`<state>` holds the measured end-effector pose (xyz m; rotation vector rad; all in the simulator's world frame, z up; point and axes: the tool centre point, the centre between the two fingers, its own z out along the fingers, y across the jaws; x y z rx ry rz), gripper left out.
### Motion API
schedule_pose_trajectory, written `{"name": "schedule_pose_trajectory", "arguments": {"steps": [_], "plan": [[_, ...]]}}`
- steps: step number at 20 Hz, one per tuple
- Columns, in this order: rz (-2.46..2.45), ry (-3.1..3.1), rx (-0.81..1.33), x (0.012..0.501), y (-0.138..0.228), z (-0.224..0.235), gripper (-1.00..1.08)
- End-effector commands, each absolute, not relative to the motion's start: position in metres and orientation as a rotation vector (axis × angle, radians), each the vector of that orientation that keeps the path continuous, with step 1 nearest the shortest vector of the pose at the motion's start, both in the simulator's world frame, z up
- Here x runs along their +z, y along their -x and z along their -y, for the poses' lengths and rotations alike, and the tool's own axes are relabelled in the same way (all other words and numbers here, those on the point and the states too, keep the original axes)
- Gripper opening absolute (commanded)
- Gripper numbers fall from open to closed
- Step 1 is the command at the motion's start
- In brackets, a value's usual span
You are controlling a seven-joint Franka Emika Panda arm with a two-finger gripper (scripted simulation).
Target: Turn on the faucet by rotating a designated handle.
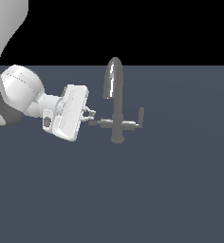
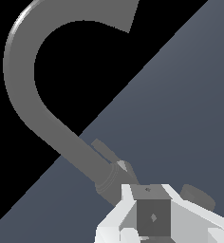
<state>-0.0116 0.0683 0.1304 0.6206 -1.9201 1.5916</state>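
Observation:
The grey faucet [image 1: 116,118] stands mid-scene, its arched spout mouth facing the exterior view's left. The handle [image 1: 100,123] is the thin lever arm on that same side. A twin arm with an upturned tip [image 1: 140,116] points the other way. My gripper [image 1: 90,116] comes in from the exterior view's left, its fingertips right at the handle's outer end, touching or nearly so. In the wrist view the spout [image 2: 23,90] curves up from the post. My gripper [image 2: 153,197] fills the lower edge and hides the handle's end. How far apart the fingers stand does not show.
The faucet stands on a flat blue-grey floor [image 1: 171,190] that runs out on all sides. My white arm and wrist [image 1: 23,95] fill the exterior view's upper left. Nothing else stands nearby.

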Motion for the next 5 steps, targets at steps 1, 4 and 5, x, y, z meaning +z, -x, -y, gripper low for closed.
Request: {"name": "schedule_pose_trajectory", "arguments": {"steps": [1,4,5], "plan": [[1.897,-0.65,1.573,0.097,0.026,-0.069,-1.0],[1.889,-0.655,1.569,0.077,0.037,-0.071,-1.0],[1.889,-0.655,1.569,0.077,0.037,-0.071,-1.0]]}}
